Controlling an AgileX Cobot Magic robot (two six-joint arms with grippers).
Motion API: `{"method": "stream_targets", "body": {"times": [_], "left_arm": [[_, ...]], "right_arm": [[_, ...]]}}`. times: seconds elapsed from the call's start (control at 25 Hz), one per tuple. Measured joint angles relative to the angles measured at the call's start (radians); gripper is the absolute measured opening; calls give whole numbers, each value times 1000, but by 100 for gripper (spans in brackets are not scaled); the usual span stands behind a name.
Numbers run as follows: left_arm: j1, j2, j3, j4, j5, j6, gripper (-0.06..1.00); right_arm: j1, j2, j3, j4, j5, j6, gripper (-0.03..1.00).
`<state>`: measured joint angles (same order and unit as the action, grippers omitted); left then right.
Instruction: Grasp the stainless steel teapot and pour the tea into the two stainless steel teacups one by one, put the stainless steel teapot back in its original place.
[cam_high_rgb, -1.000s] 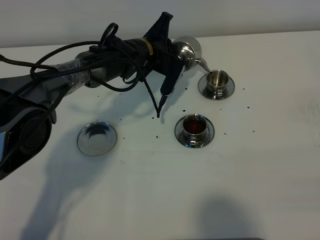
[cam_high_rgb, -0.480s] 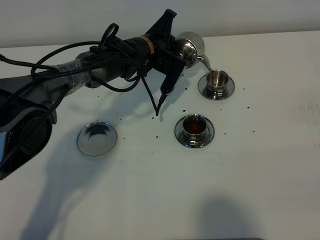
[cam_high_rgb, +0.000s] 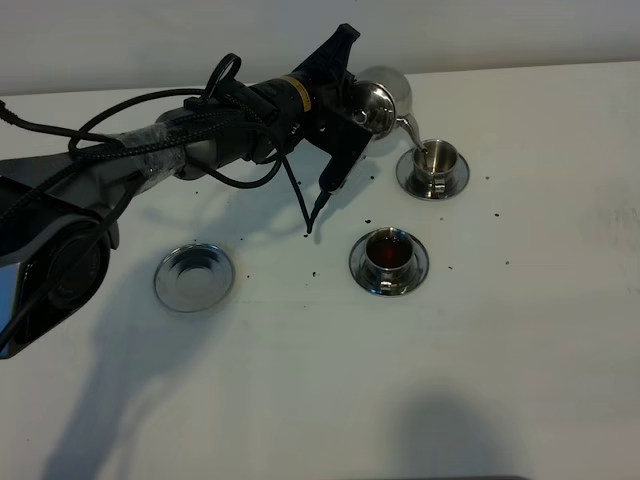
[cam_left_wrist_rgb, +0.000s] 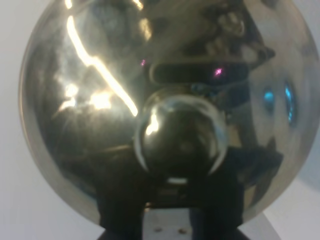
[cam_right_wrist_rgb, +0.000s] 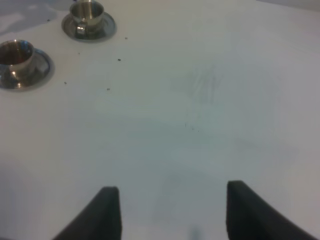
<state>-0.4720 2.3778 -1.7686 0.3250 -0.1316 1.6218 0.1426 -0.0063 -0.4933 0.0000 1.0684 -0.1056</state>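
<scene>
White table (cam_high_rgb: 520, 350) is spread under everything. Nearest, the right gripper (cam_right_wrist_rgb: 171, 191) is held wide apart over bare surface, with nothing between its jaws. Further on, an empty saucer (cam_high_rgb: 194, 277) is seen at the left, and the near cup (cam_high_rgb: 389, 252), filled with dark tea, at the right. Beyond, the teapot (cam_high_rgb: 385, 95) is clamped by the left gripper (cam_high_rgb: 352, 100) and tilted, its spout set over the far cup (cam_high_rgb: 435, 158).
</scene>
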Motion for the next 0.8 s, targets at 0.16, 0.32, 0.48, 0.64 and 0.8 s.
{"method": "stream_targets", "body": {"times": [0.16,0.32,0.48,0.64,0.8], "left_arm": [[0,0,0,0,-12,27,22],[0,0,0,-1,-30,35,22],[0,0,0,-22,-30,37,22],[0,0,0,-26,-30,43,22],[0,1,0,-27,-30,48,22]], "right_arm": [[0,0,0,0,0,0,46],[0,0,0,0,0,0,46],[0,0,0,0,0,0,46],[0,0,0,0,0,0,46],[0,0,0,0,0,0,46]]}}
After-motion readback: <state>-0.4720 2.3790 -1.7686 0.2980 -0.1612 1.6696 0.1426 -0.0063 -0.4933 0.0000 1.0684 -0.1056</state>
